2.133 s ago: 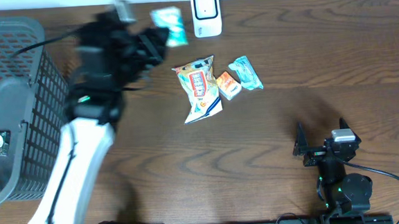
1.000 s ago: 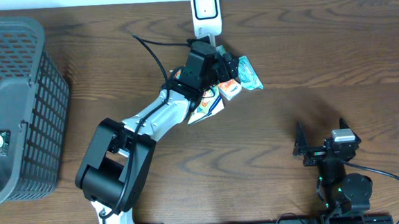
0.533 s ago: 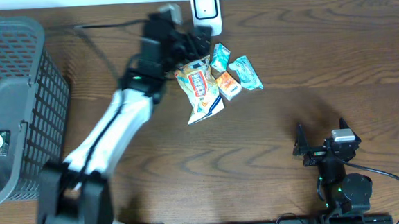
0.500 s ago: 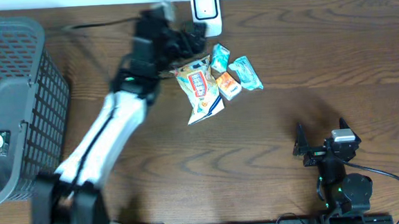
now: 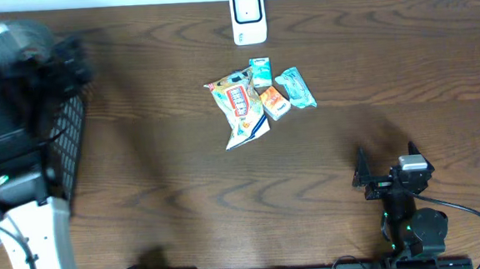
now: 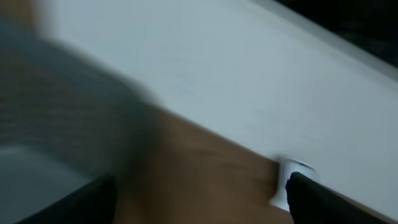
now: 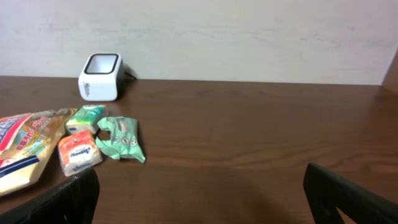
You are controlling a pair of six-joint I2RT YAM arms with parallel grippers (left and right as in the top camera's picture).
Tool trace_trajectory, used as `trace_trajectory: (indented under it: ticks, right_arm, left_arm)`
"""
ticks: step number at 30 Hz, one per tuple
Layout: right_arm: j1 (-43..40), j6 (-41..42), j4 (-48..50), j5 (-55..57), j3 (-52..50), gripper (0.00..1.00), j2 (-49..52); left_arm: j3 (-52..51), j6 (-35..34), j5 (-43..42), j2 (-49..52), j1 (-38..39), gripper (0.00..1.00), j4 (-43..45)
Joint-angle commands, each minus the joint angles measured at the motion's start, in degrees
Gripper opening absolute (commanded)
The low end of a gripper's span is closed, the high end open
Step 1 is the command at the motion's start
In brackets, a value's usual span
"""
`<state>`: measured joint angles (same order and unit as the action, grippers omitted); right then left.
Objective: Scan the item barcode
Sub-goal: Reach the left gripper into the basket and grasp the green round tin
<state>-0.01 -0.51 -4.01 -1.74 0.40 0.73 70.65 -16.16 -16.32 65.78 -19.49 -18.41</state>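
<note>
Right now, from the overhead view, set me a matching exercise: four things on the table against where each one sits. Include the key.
Things:
1 scanner
2 snack bag
3 teal wrapper
4 basket

Places:
A left end of the table
B right end of the pile
C far edge, middle
D left end of the pile

Pairs: 1-C, 2-D, 3-B, 4-A

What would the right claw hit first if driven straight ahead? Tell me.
Nothing close. Ahead of the right claw lies only bare table, then the white wall, probably its first contact. The teal packet and the barcode scanner sit left of that line.
</note>
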Motion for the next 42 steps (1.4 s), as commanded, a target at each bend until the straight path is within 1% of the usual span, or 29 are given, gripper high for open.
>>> trace_trajectory:
  ticks: [1, 4, 8, 13, 18, 21, 24, 26, 30, 35, 37, 40, 42]
  right_arm:
    - [-0.3, -0.4, -0.2, -0.1, -0.1, 0.99, -0.2]
    - [-0.3, -0.4, -0.2, -0.1, -0.1, 0.99, -0.2]
    - [-0.3, -0.4, -0.2, -0.1, -0.1, 0.99, -0.2]
    - [-0.3, -0.4, -0.2, -0.1, -0.1, 0.99, -0.2]
    - [-0.3, -0.4, -0.2, -0.1, -0.1, 0.99, -0.2]
    - [-0.3, -0.4, -0.2, -0.1, -0.1, 0.99, -0.2]
    - [-0.3, -0.4, -0.2, -0.1, -0.1, 0.99, -0.2]
    - [-0.3, -0.4, -0.2, -0.1, -0.1, 0.99, -0.2]
    - [-0.3, -0.4, -0.2, -0.1, -0.1, 0.99, -0.2]
    - [-0.3, -0.4, -0.2, -0.1, -0.1, 0.99, -0.1]
    - [-0.3, -0.4, -0.2, -0.1, -0.1, 0.99, -0.1]
    - [-0.3, -0.4, -0.2, -0.1, -0.1, 0.99, -0.1]
    - [-0.3, -0.4, -0.2, -0.1, -0.1, 0.99, -0.1]
  left_arm:
    - [0.5, 5.7, 8.6, -0.2, -9.4, 0.85, -4.0]
    - [0.5, 5.7, 13.7, 1.4, -15.7, 0.86, -5.7]
    - [0.5, 5.7, 17.3, 5.2, -21.0, 0.86, -8.2]
    - [0.5, 5.6, 22.5, 10.7, -23.3, 0.86, -12.4]
    - [0.5, 4.6, 26.7, 15.9, -23.5, 0.86, -13.8]
    - [0.5, 0.7, 26.7, 18.9, -23.5, 0.86, -13.5]
    - [0.5, -4.8, 26.7, 22.3, -23.5, 0.86, -12.8]
    - [0.5, -6.8, 26.6, 24.5, -23.5, 0.86, -11.8]
    - [0.5, -6.9, 26.1, 28.0, -23.5, 0.86, -11.3]
    - [0.5, -7.3, 26.1, 32.4, -23.5, 0.86, -5.1]
    - [0.5, -10.6, 27.0, 33.8, -23.6, 0.86, -4.1]
    - [0.5, -17.7, 31.8, 35.5, -23.6, 0.86, -3.9]
    - [0.5, -19.9, 34.3, 36.7, -23.6, 0.86, -3.6]
